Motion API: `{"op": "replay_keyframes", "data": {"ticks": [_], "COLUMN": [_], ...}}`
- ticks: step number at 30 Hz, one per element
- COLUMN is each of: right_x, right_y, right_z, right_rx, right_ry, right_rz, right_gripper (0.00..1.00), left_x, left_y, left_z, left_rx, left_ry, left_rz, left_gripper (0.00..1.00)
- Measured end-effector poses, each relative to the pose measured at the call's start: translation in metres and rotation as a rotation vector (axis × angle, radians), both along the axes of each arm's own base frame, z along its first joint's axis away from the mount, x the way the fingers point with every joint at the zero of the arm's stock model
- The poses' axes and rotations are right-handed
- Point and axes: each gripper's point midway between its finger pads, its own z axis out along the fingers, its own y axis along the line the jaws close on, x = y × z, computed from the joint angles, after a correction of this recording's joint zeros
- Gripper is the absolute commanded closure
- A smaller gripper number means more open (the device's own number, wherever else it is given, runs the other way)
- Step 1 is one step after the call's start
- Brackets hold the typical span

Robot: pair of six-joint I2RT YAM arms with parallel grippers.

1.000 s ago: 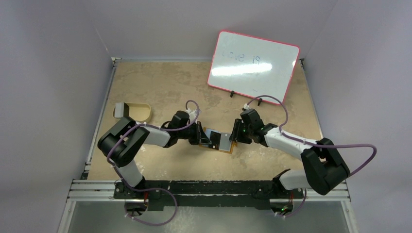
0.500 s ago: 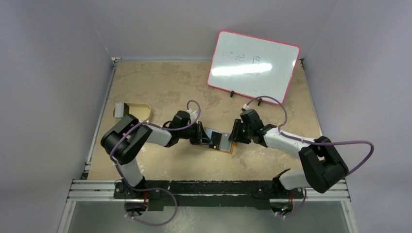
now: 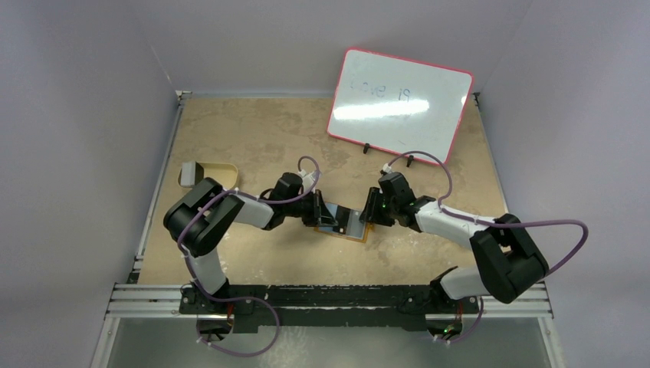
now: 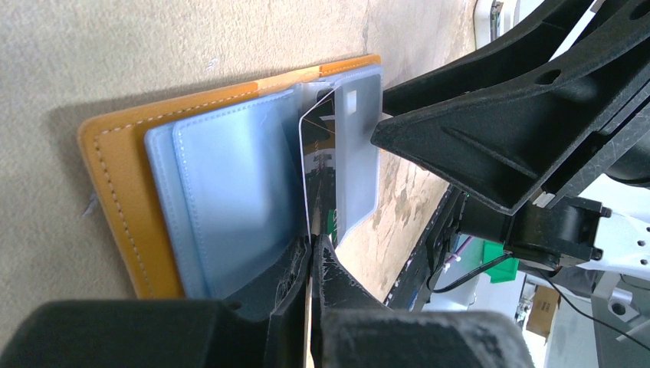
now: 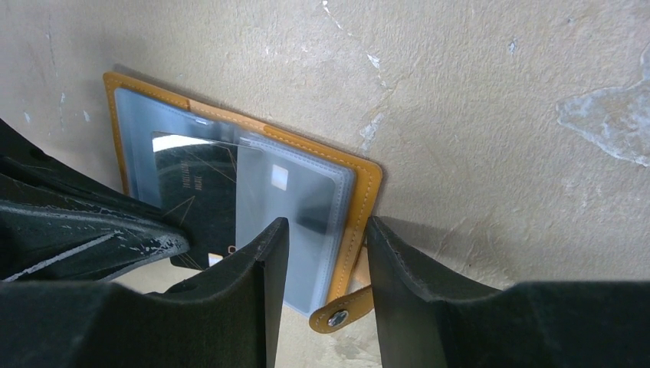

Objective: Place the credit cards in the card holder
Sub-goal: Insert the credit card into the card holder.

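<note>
- Left pincer (image 4: 310,249) clamps a credit card (image 4: 316,165) edge-on at the open card holder (image 4: 115,192) on the counter (image 4: 153,46); snagging the sleeve (image 4: 230,199) could buckle it.
- Right pincer (image 5: 326,226) stands apart astride the holder, which may skid.

- top view: bright, even overhead light; white glare streaks the pink-framed whiteboard (image 3: 398,103).
- left wrist view: black left gripper fingers (image 4: 285,303) near the lens blur; the orange-brown leather card holder (image 4: 107,176) throws a soft shadow.
- right wrist view: pale sheen on the dark glossy credit card (image 5: 195,199).
</note>
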Motion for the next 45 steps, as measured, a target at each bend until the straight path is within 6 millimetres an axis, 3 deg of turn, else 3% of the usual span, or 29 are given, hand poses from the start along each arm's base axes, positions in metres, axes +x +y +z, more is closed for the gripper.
{"op": "replay_keyframes", "data": {"ticks": [10,15,21,32,45], "right_x": [0.004,0.004,-0.002,-0.009,-0.011], "right_y": [0.002,0.002,-0.001,-0.007,-0.006], "right_z": [0.001,0.001,0.001,0.012,0.026], "right_rx": [0.007,0.006,-0.004,-0.017,0.017], "right_ry": [-0.013,-0.013,0.003,0.015,-0.01], "right_rz": [0.0,0.0,-0.001,-0.005,-0.018], "right_gripper": [0.55,0.55,0.55,0.54,0.52], "left_x": [-0.005,-0.005,0.002,0.02,0.027], "left_y": [-0.015,-0.017,-0.015,-0.001,-0.001], "left_z": [0.0,-0.002,0.001,0.02,0.015], "left_rx": [0.012,0.038,0.086,0.184,0.216], "left_ry": [0.005,0.002,-0.012,-0.087,-0.107], "left_rz": [-0.033,-0.021,0.017,0.097,0.1], "left_gripper": [1.0,0.81,0.73,0.69,0.68]}}
